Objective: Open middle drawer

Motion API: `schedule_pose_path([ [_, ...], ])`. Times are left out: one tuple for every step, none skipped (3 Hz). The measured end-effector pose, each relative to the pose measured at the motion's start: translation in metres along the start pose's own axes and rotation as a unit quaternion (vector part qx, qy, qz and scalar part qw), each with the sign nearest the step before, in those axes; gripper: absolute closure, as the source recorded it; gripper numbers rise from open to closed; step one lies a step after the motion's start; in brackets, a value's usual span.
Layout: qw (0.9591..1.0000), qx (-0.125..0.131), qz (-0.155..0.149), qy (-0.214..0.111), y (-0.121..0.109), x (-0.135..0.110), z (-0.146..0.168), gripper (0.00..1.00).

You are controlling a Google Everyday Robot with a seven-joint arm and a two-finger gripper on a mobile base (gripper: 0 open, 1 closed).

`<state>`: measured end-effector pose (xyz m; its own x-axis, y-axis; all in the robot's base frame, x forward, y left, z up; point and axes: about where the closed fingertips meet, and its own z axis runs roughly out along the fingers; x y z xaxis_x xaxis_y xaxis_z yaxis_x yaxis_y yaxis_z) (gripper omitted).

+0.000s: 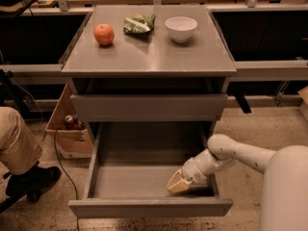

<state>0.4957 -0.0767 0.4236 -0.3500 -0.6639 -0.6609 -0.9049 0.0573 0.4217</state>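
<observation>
Scene: grey cabinet (149, 57) seen from front and above, flat top, drawers below.
Middle drawer (149, 207): pulled well out toward cam, plain front w/o handle nearest the viewer, inside bare grey.
Upper drawer (148, 107): closed, front flush w/ cabinet, directly above the open one.
Gripper (177, 184): inside middle drawer, front-right corner area, tan tip angled down-left, low over drawer floor and just behind the front panel.
Gripper open/closed: closed.
Arm (236, 153): white, comes in from the right over the drawer's right wall, bends at an elbow joint, then slopes down to gripper.
Robot body (288, 191): big white rounded shape, bottom-right corner.
Apple (104, 34): red, on cabinet top, back-left.
Snack bag (138, 24): green/white, crumpled, back-centre, btwn apple and bowl.
Bowl (181, 28): white, upright, back-right of top.
Cardboard box (67, 134): on floor, left of cabinet, red can (70, 121) in it.
Person's leg (17, 141): tan trousers, far left edge, dark shoe (31, 179) on floor.
Floor: speckled, light.
</observation>
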Motion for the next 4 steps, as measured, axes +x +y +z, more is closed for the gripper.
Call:
schedule_pose_path([
  [0.9998, -0.007, -0.002, -0.017, -0.007, -0.002, -0.007, 1.00],
  [0.9981, -0.048, -0.001, -0.037, -0.004, -0.004, -0.006, 1.00],
  [0.9960, -0.076, 0.000, -0.046, 0.000, -0.005, -0.005, 1.00],
  [0.9954, -0.086, 0.008, -0.042, 0.004, 0.002, -0.007, 1.00],
])
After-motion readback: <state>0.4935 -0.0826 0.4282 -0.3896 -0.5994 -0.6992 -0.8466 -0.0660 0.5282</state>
